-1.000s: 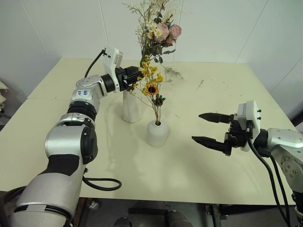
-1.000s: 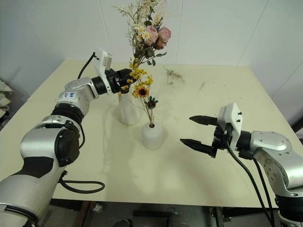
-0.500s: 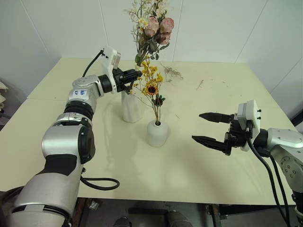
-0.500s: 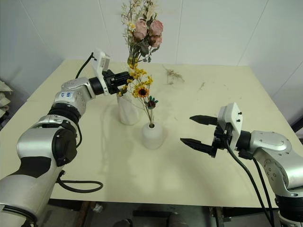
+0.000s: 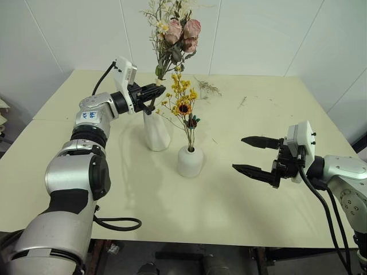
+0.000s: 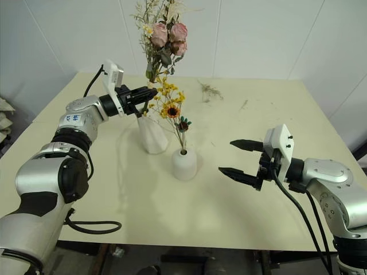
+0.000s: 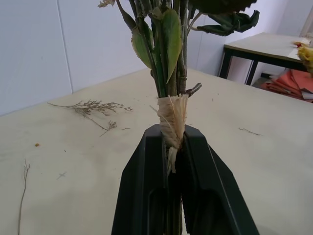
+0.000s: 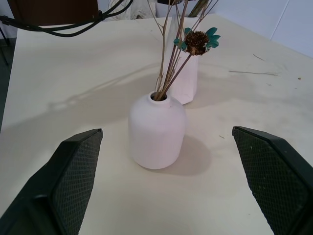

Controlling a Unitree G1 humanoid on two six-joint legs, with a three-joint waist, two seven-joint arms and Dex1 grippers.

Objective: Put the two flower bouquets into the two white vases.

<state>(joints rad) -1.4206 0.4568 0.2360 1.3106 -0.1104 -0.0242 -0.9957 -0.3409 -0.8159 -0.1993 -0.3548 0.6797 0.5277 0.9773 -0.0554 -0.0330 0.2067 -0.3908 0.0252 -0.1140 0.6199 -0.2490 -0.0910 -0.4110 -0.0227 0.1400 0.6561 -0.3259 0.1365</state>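
Observation:
The pink-rose bouquet (image 5: 175, 33) stands nearly upright over the tall white vase (image 5: 156, 130). My left gripper (image 5: 156, 91) is shut on its stems just above the vase mouth. In the left wrist view the fingers (image 7: 146, 166) pinch the raffia-wrapped stems (image 7: 172, 111). Whether the stem ends sit inside the vase I cannot tell. The yellow bouquet (image 5: 183, 101) stands in the short round vase (image 5: 190, 161). My right gripper (image 5: 238, 153) hangs open to the right of that vase (image 8: 156, 129), apart from it.
Loose dried twigs (image 5: 207, 87) lie on the far side of the cream table (image 5: 229, 217), with another twig (image 5: 242, 102) to their right. A black cable (image 5: 117, 222) loops at the near left edge.
My left gripper has closed on the rose stems and shifted a little left. The rose heads have swung left and stand more upright. The right arm has kept still.

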